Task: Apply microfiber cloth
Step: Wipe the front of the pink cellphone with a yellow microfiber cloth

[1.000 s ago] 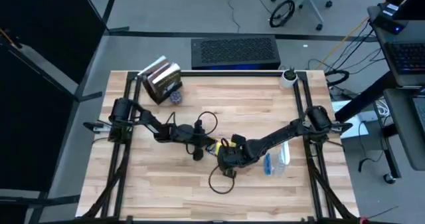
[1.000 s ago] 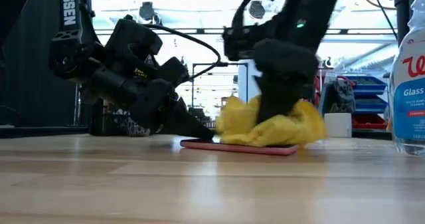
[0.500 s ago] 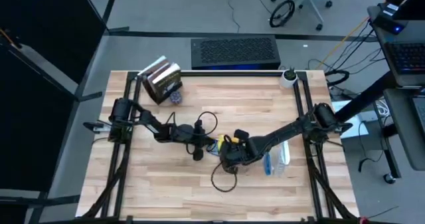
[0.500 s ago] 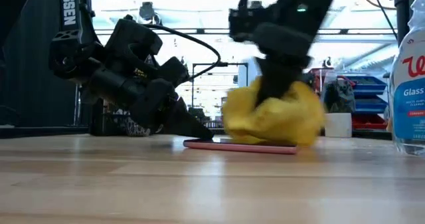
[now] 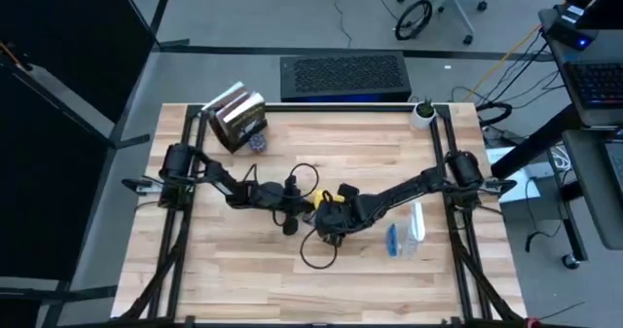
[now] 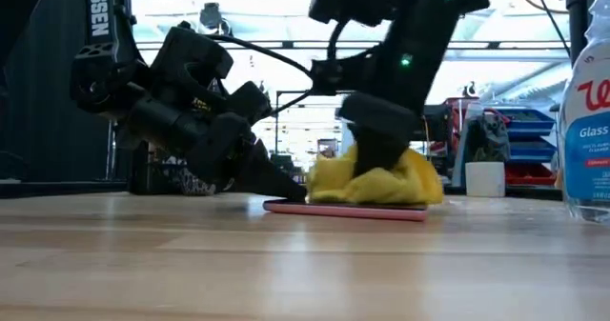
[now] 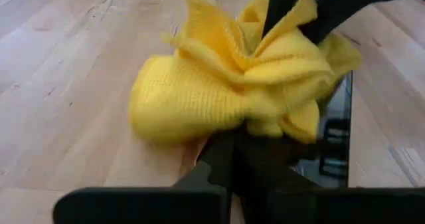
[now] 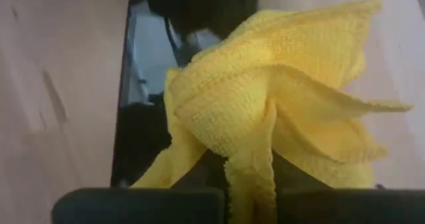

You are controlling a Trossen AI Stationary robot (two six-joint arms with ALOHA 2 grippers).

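The yellow microfiber cloth (image 6: 379,182) sits bunched on a dark smartphone (image 6: 345,210) with a red rim, which lies flat at mid-table. My right gripper (image 6: 378,148) stands over it, shut on the cloth's top. My left gripper (image 6: 283,190) slants down from the table's left, shut, its tips at the phone's left end. In the left wrist view the cloth (image 7: 226,84) covers much of the phone's screen (image 7: 332,141). The right wrist view shows the cloth (image 8: 265,98) with the phone (image 8: 143,91) beneath it. My left gripper rests its shut fingertips (image 7: 229,154) on the phone's left end (image 6: 274,205), slanting down from the table's left. The phone lies flat on the table. My right gripper pinches the cloth's gathered top (image 7: 282,34) between its two fingers, from above, several folds together. The cloth's underside lies spread on the phone's screen.
A clear spray bottle (image 6: 586,111) with a blue label stands to the right of the phone, seen also as the bottle (image 5: 414,233) in the high view. A stack of books (image 5: 237,117) sits at the far left and a white cup (image 5: 422,112) at the far right.
My right gripper has carried the bunched cloth along the phone toward the table's left, closer to my left gripper. Midway the cloth rode higher and fuller; now it is pressed lower and flatter on the screen. The phone has stayed in place.
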